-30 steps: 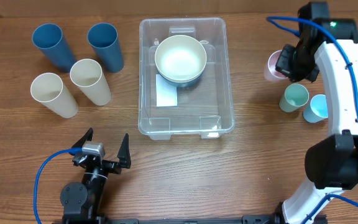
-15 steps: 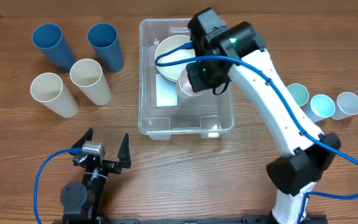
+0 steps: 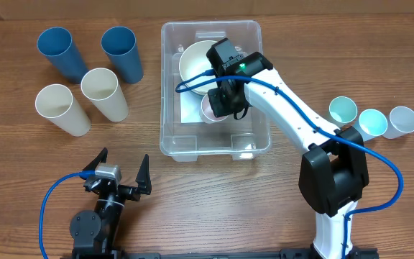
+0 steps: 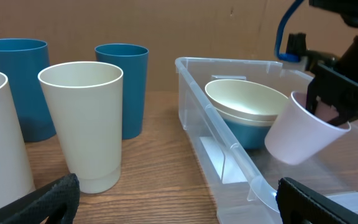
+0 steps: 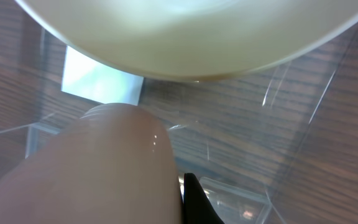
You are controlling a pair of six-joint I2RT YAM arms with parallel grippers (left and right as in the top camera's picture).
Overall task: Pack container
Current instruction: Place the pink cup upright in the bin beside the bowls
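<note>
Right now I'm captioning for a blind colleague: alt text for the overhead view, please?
The right tool holds a pale pink cup inside the clear container, beside stacked bowls. Four tall cups stand left, three small cups right; the left tool rests open.

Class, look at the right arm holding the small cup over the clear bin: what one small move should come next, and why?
Probably lower it and release: the right gripper holds the pale cup tilted inside the container, beside the stacked bowls, seemingly just off the floor.
</note>
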